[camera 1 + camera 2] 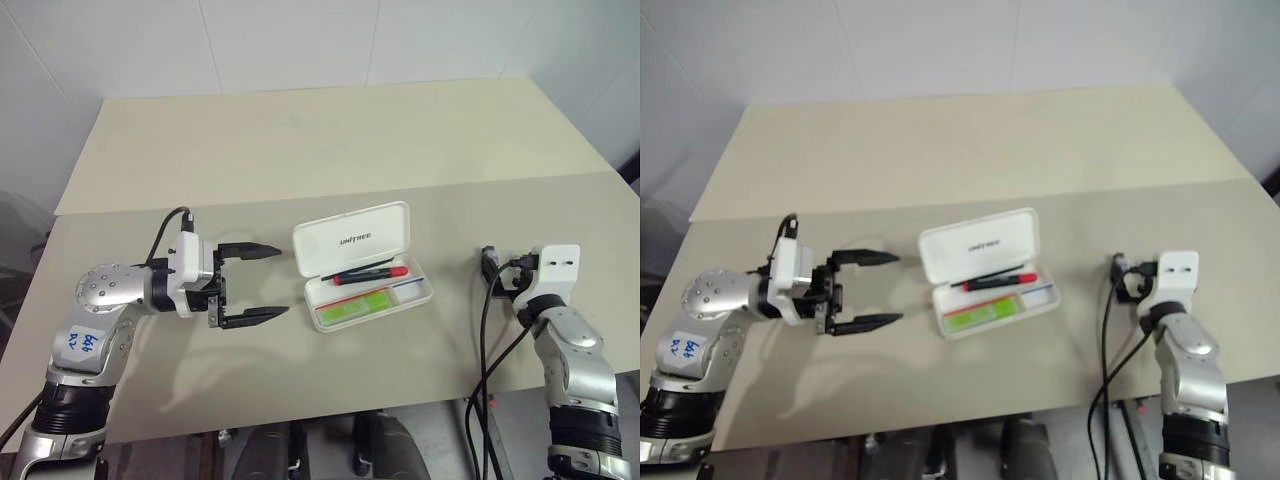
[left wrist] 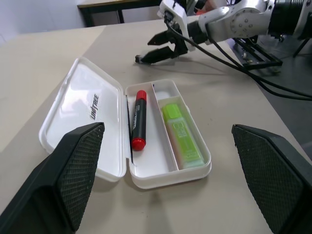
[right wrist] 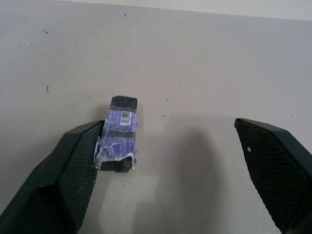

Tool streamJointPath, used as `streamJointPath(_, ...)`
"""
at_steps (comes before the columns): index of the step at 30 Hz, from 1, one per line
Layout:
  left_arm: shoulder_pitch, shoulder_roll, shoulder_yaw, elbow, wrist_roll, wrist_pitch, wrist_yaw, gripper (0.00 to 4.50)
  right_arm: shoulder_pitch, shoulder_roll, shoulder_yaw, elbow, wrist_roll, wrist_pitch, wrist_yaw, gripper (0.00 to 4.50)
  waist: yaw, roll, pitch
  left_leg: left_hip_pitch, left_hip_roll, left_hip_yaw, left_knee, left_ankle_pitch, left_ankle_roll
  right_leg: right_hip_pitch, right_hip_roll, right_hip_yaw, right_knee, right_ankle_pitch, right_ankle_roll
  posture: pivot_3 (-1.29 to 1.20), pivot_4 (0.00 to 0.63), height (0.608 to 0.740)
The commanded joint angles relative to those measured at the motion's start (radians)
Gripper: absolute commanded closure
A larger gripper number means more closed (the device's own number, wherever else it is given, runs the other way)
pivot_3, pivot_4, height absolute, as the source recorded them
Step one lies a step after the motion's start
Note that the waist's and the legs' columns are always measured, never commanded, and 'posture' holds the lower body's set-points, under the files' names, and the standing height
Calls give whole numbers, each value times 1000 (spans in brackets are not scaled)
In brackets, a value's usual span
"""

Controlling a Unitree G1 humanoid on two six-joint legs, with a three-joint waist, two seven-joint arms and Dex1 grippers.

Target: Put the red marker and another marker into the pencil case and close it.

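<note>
Quick status from my end: both markers are already in the pencil case, so the loading part looks done to me. The red marker lies in the wider compartment next to the hinge, and the green highlighter sits in the narrow compartment on the other side of the divider. There's also a thin blue stick in the tray near the highlighter, not my problem.

What's left is the closing. The lid is flipped fully back, lying flat on the table, lettering facing up.

Left gripper hangs just beside the case on its left, fingers spread wide, pinching nothing, pointed across at the case. Right gripper is well off to the right of the case, also spread wide and empty. In its own wrist view there's a small dark eraser in a blue wrapper on the table by one finger, apart from everything else.

My guess is the left one is better placed to get under the lid and fold it over.
</note>
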Motion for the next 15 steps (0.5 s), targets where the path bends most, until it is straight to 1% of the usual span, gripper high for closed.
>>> streamJointPath(1, 14, 12, 24, -52, -25, 6, 15, 14, -12, 2, 7, -22, 6, -5, -1, 0, 0, 0, 0, 0, 0, 0, 0, -1, -2, 0, 0, 0, 0, 0, 0, 0, 150, 740)
streamJointPath(4, 27, 8, 21, -68, -25, 10, 26, 14, -5, 10, 51, -57, -4, 24, 3, 0, 0, 0, 0, 0, 0, 0, 0, -2, -4, 0, 0, 0, 0, 0, 0, 0, 150, 740)
streamJointPath(7, 32, 6, 17, -78, -26, 15, 34, 0, -5, 21, 67, -66, -8, 35, -6, 642, -2, 0, 0, 0, 0, 0, 0, -2, -4, 0, 0, 0, 0, 0, 0, 0, 150, 740)
streamJointPath(8, 31, 6, 16, -78, -26, 15, 35, 0, -6, 23, 74, -64, -15, 41, -13, 924, -2, 0, 0, 0, 0, 0, 0, -2, -4, 0, 0, 0, 0, 0, 0, 0, 150, 740)
streamJointPath(11, 28, 6, 12, -77, -26, 14, 36, 0, -10, 23, 82, -61, -27, 50, -25, 2118, -1, 0, 0, 0, 0, 0, 0, -2, -5, 0, 0, 0, 1, 0, 0, 0, 150, 740)
streamJointPath(12, 26, 7, 12, -75, -25, 14, 36, 0, -12, 21, 82, -60, -31, 55, -30, 2420, -1, 0, 0, 0, 0, 0, 0, -2, -4, 0, 0, 0, 0, 0, 0, 0, 150, 740)
streamJointPath(13, 25, 7, 11, -75, -25, 14, 36, 0, -13, 19, 82, -60, -33, 59, -33, 2843, -1, 0, 0, 0, 0, 0, 0, -2, -5, 0, 0, 0, 0, 0, 0, 0, 150, 740)
streamJointPath(15, 24, 6, 10, -74, -24, 13, 35, 0, -17, 12, 79, -57, -40, 75, -42, 3506, 1, 0, 0, 0, 0, 0, 0, -2, -5, 0, 0, 1, 0, 0, 0, 0, 150, 740)
